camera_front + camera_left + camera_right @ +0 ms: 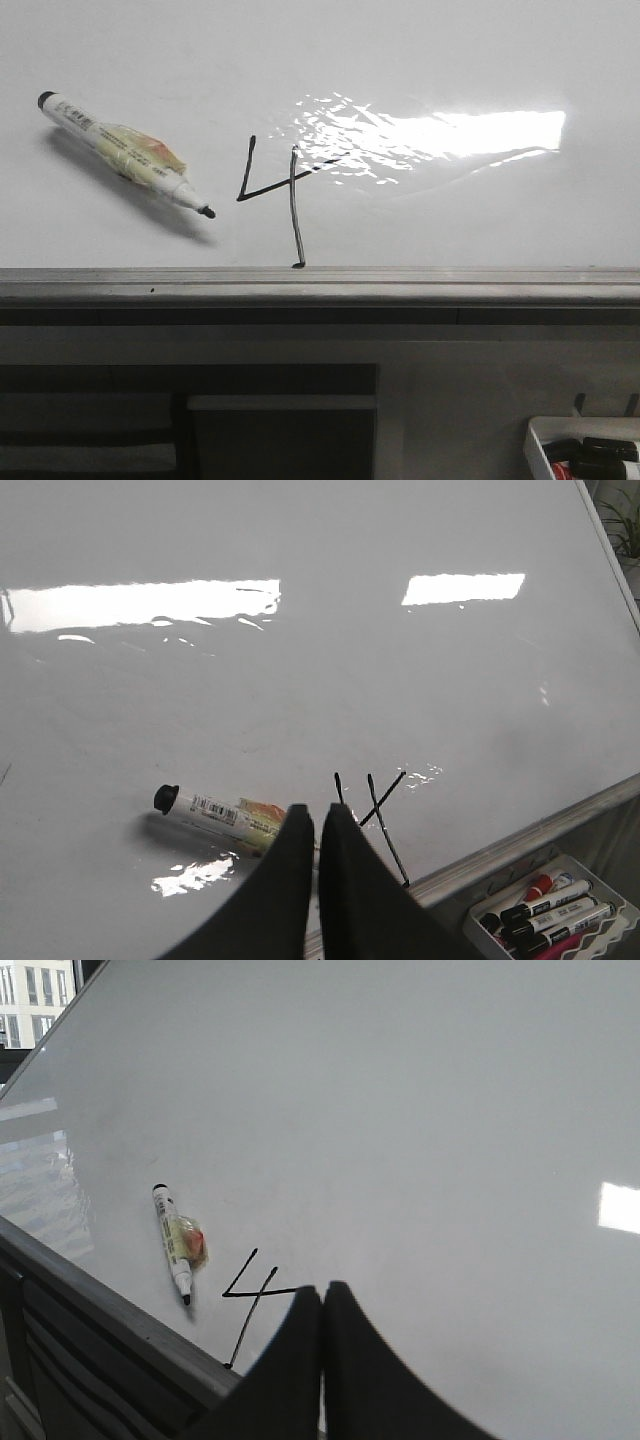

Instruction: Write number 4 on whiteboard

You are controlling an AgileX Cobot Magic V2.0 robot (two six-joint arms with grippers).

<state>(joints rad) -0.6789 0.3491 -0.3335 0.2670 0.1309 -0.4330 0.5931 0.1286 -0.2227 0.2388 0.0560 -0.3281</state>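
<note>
A thin black number 4 (pixel 285 190) is drawn on the glossy whiteboard (pixel 450 60), its long stroke reaching the grey metal edge strip (pixel 320 283). An uncapped white marker (pixel 125 153) lies flat on the board just left of the number 4 (pixel 372 810), tip pointing toward it. My left gripper (pixel 316 812) is shut with nothing in it, raised above the board over the marker (pixel 215 815). Shut and holding nothing as well, my right gripper (pixel 322 1289) hovers beside the number 4 (pixel 250 1300), with the marker (pixel 176 1242) lying beyond it. Neither gripper shows in the front view.
A small white tray (pixel 555 915) with several markers sits below the board's edge; the same tray (pixel 585 452) shows at the front view's lower right. Bright light glare (pixel 440 135) lies on the board right of the drawing. A dark shelf (pixel 180 420) stands under the edge strip.
</note>
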